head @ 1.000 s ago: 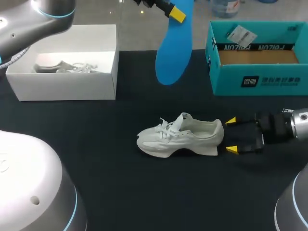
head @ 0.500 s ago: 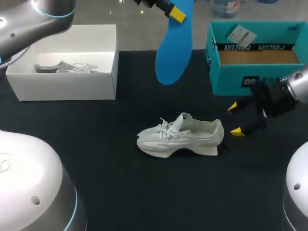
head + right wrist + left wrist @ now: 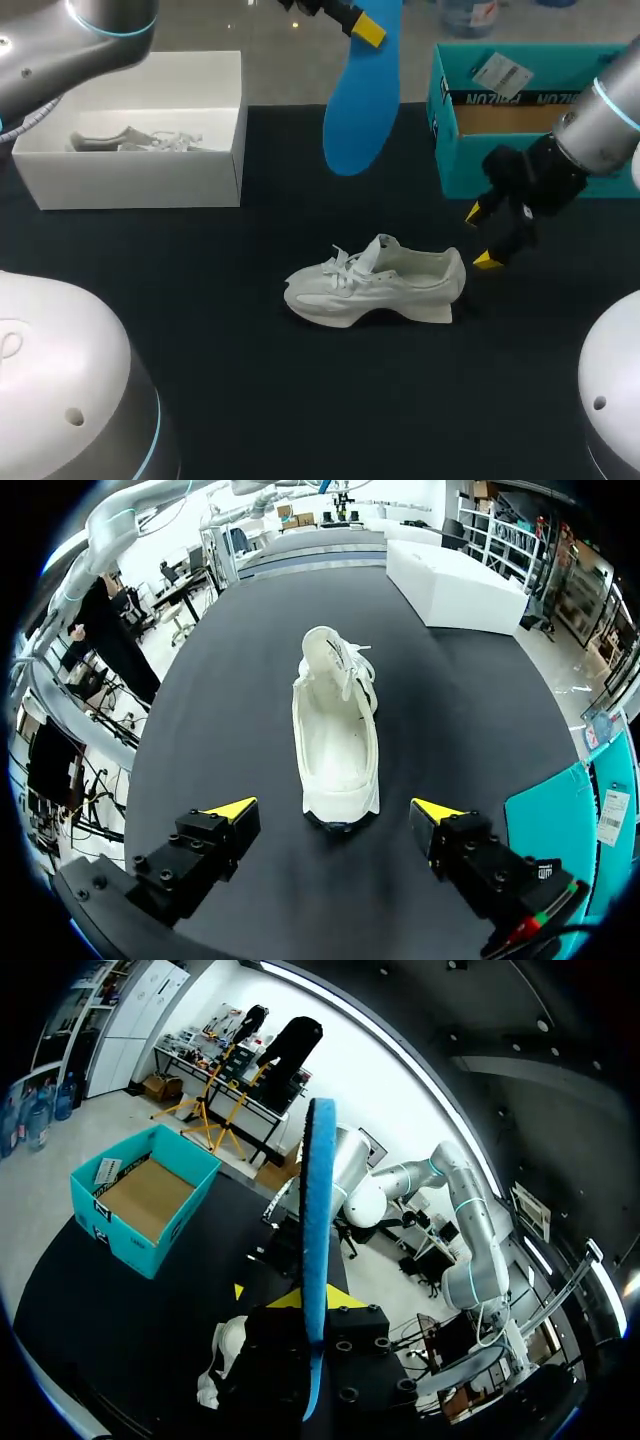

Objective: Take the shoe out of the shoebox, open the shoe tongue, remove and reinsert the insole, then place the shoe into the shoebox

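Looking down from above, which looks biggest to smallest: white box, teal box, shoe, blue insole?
1. white box and teal box, about alike
2. shoe
3. blue insole, but it hangs nearer the camera, so unsure

white shoe, blue insole, teal box on black
the shoe at mid frame is off-white all over, laces too; the insole at upper middle is plain bright blue. the shoebox at upper right is teal outside and brown cardboard inside, with a white tag. the box at upper left is plain white. the table is matt black. the right gripper is black with bright yellow tips; the left arm and right arm are silver-grey with light blue rings.
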Motion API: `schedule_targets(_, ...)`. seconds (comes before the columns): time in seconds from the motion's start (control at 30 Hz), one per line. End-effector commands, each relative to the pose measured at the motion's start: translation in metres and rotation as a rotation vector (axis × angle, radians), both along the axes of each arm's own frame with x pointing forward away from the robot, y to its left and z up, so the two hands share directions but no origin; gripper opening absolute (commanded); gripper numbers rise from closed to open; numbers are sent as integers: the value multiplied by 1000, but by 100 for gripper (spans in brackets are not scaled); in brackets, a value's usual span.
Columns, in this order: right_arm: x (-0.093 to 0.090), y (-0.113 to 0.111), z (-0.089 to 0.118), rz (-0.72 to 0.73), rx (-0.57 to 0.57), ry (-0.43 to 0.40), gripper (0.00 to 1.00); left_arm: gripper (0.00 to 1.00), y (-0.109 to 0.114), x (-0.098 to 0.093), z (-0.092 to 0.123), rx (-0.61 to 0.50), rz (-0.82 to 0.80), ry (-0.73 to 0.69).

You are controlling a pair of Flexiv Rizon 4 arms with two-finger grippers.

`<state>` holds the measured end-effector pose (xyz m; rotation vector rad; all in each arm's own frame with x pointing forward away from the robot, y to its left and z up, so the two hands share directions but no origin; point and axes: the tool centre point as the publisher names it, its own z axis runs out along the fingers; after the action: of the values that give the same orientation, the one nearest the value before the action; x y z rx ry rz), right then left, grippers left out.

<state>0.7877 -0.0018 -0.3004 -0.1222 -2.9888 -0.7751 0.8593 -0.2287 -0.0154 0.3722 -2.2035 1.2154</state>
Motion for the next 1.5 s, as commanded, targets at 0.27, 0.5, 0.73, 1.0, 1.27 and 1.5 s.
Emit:
schedule_targets(0.27, -5, -3, 1, -30, -132, 17, 100, 0, 14, -14, 7, 4, 24, 9)
schedule_targets(0.5, -5, -3, 1, -30, -132, 17, 100, 0, 20, -9, 15, -1, 24, 32)
schedule_targets(0.73, -5, -3, 1, -30, -132, 17, 100, 0, 20, -6, 14, -6, 2, 65)
schedule_targets(1.0, 9, 7, 12, -44, -173, 39, 100, 0, 20, -6, 14, -6, 2, 65)
schedule_targets(1.27, 30, 34, 14, -57, -210, 65, 100, 0, 20, -6, 14, -6, 2, 65)
schedule_targets(1.5, 42, 51, -6, -64, -217, 93, 100, 0, 20, -6, 14, -6, 2, 65)
